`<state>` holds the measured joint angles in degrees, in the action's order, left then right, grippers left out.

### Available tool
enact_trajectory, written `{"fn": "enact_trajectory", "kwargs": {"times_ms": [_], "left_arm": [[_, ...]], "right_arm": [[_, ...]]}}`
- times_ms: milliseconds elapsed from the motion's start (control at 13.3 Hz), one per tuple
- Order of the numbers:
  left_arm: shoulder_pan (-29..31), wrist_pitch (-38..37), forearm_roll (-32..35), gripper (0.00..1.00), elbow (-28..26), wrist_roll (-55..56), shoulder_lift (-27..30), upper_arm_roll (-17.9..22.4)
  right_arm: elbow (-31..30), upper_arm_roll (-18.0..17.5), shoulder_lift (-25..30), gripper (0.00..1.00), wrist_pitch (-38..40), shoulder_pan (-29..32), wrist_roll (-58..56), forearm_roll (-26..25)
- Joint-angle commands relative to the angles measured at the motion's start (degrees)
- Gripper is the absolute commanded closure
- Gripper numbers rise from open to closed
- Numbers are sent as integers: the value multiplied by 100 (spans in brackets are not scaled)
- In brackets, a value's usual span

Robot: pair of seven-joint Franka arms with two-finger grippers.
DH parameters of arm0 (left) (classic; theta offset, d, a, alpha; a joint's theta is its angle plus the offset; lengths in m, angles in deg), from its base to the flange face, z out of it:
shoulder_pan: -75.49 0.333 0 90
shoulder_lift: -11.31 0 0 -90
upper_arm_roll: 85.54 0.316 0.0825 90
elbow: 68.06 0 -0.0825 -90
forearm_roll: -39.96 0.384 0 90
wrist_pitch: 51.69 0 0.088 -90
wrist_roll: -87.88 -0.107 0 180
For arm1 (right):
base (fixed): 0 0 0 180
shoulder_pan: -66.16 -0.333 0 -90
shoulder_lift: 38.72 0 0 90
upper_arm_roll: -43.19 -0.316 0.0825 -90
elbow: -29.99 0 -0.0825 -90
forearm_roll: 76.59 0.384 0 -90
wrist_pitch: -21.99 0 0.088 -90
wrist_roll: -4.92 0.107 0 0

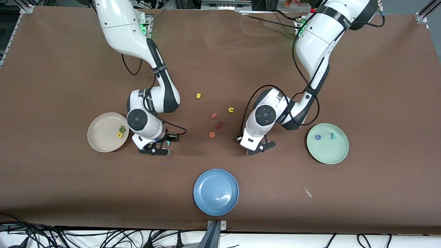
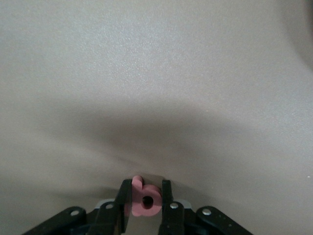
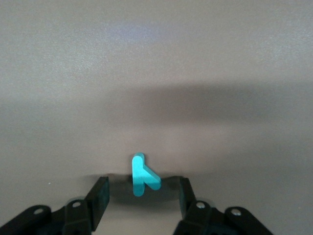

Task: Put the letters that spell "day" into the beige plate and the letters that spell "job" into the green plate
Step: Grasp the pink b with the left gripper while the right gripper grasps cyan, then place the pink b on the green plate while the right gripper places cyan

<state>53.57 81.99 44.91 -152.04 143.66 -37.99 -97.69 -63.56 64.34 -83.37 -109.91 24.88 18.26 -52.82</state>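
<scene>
1. Blue plate [image 1: 198, 191]: nearest the front camera and not part of either word. Leave it alone.
2. Right gripper [image 3: 142, 190]: it is down at the table just beside the beige plate [image 1: 103, 139]. The jaws stand apart and astride the teal y [image 3: 143, 175], with a gap on each side and nothing gripped. The y lies flat on the brown table. Centre the letter between the fingers before closing, so that both pads meet it together and it does not skid.
3. Left gripper [image 2: 145, 197]: it is low over the table between the spare letters and the green plate [image 1: 327, 153]. The jaws are drawn in against both sides of the pink b [image 2: 145, 199] and have hold of it. I cannot tell whether the b is clear of the table. Lift straight up before travelling.
4. Beige plate: already holds the yellow d [image 1: 119, 135] and the dark green a [image 1: 122, 129]. Release the y on bare plate beside them.
5. Green plate: already holds the blue o [image 1: 318, 137] and the teal j [image 1: 332, 135]. Set the b down low; foam probably bounces.
6. Farther off, the orange e [image 1: 212, 134], pink f [image 1: 214, 115], yellow u [image 1: 231, 110] and yellow s [image 1: 198, 95] belong on the table.
</scene>
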Motion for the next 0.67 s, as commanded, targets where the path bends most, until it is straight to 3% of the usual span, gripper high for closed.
{"fn": "enact_trajectory", "kwargs": {"times_ms": [0, 225, 600], "left_arm": [[-32, -131, 199, 88, 137, 13, 52, 63], [257, -787, 182, 88, 119, -319, 639, 11], [1091, -2229, -90, 86, 40, -2049, 1318, -24]], "right_arm": [[100, 12, -96, 42, -37, -3, -68, 119], [100, 12, -96, 48, -37, -3, -68, 119], [109, 12, -96, 69, -37, -3, -68, 119]]}}
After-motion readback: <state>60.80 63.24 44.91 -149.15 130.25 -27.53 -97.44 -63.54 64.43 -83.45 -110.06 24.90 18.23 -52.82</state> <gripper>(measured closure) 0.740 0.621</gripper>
